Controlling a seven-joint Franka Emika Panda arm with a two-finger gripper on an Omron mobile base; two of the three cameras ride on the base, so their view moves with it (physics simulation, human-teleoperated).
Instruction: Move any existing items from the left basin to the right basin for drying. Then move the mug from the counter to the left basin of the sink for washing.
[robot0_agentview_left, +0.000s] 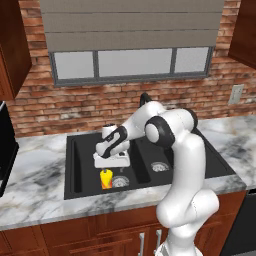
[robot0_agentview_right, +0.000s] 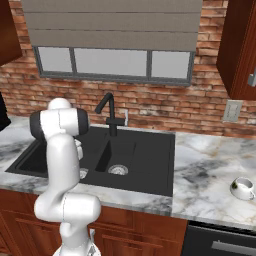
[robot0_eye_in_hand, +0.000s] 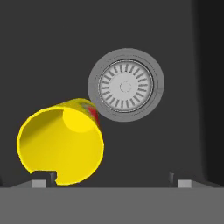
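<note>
Yellow cup (robot0_agentview_left: 105, 178) with an orange-red lower part stands in the left basin (robot0_agentview_left: 82, 160), at the lower centre of the left base frame, just beside the round silver drain (robot0_agentview_left: 120, 182). The first step of the task is in hand: this cup must go to the right basin (robot0_agentview_left: 160, 150), and it is not yet grasped. The gripper (robot0_agentview_left: 111, 161) hangs directly above the cup, pointing down, and its fingers (robot0_eye_in_hand: 43, 179) are spread wide and hold nothing.

In the hand view the cup (robot0_eye_in_hand: 61, 144) lies at the lower left, its open mouth toward the camera, and the drain (robot0_eye_in_hand: 126, 85) is at the centre. One finger tip is at the cup's lower rim; the other (robot0_eye_in_hand: 180, 179) is far to the right. I judge that the cup is not centred between the fingers, so the next move calls for a sideways shift over the cup, then a descent and a closing on its wall. The wall is round and may slip if it is caught off-centre.

The right base view shows what the other views do not: the white mug (robot0_agentview_right: 243, 188) on the marble tabletop (robot0_agentview_right: 210, 165) at the lower right of the frame, well apart from the sink (robot0_agentview_right: 145, 150), and the black faucet (robot0_agentview_right: 110, 116). There the arm covers the cup. The left base view gives the height of the gripper over the cup, and the hand view gives the exact alignment.
</note>
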